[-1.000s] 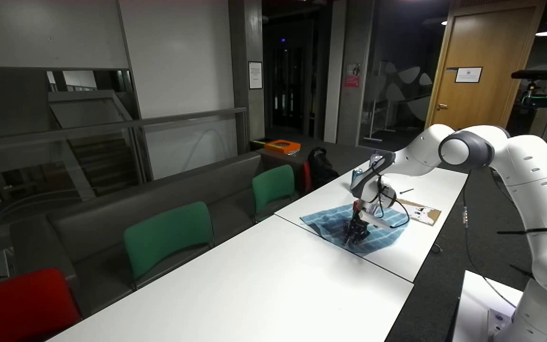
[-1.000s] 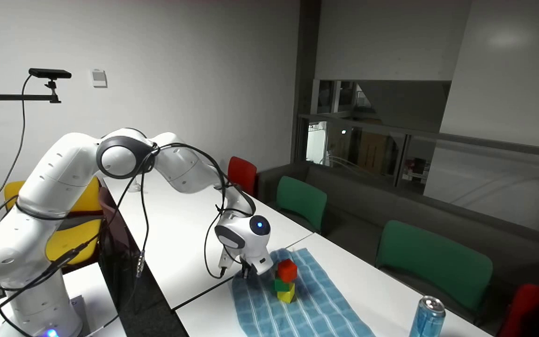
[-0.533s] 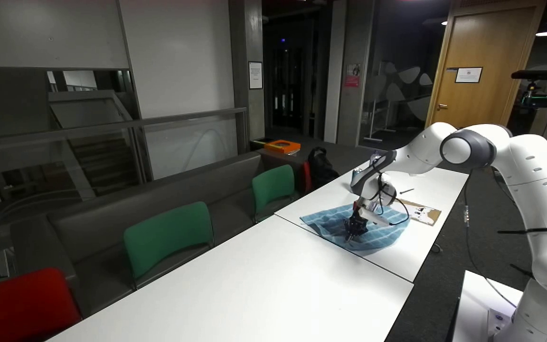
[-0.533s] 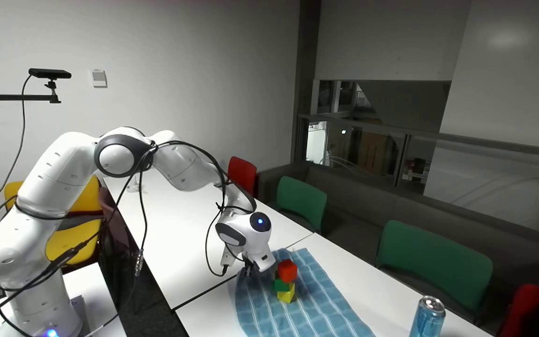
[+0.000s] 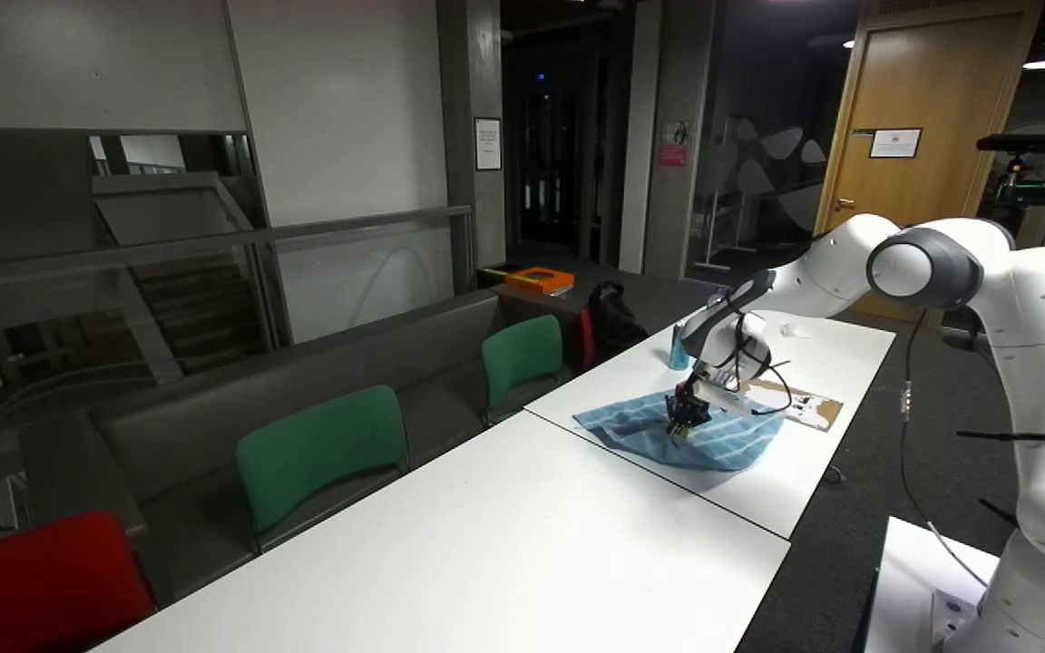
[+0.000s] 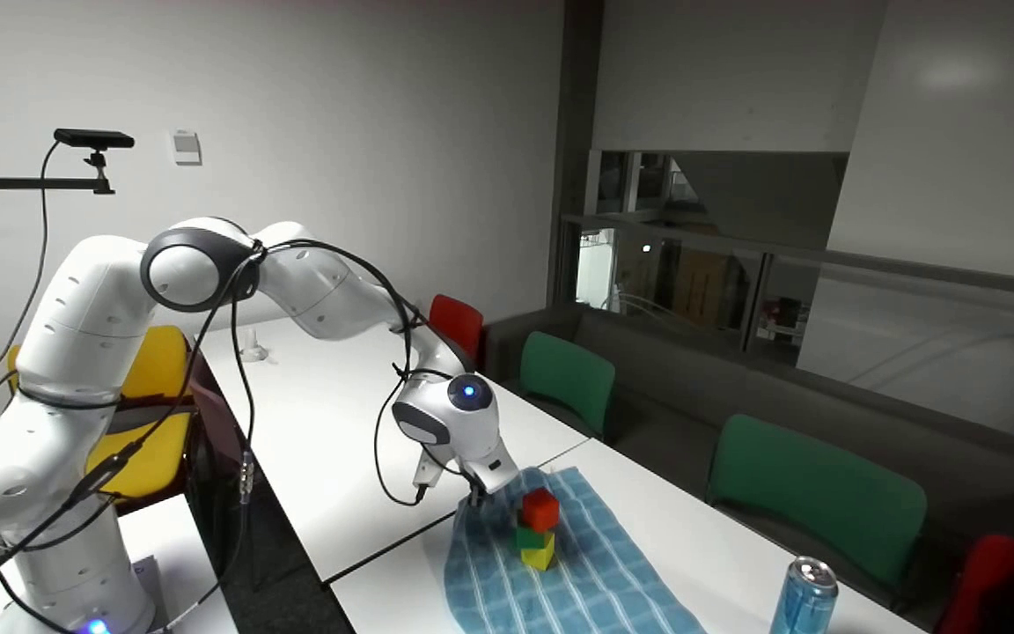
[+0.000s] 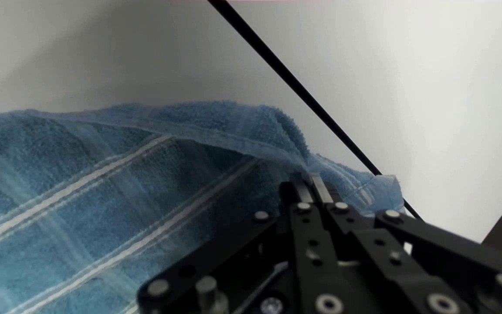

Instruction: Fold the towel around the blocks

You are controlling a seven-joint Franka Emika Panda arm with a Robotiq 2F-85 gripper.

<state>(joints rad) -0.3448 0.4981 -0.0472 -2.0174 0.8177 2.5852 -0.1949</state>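
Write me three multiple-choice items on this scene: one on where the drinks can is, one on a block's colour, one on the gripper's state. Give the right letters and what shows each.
1. Where is the drinks can in relation to the towel?
A) On top of it
B) Off to its side, on the table
C) Underneath it

2. What colour is the topmost block?
A) Red
B) Yellow
C) Green

3. How does the gripper stand?
A) Wide open, touching nothing
B) Shut on the topmost block
C) Shut on the towel's edge

1: B, since the table shows between the drinks can and the towel in an exterior view.
2: A, since red shows above the green block and the yellow block in an exterior view.
3: C, since in the wrist view its jaws are together, with the towel's edge pinched at their tips.
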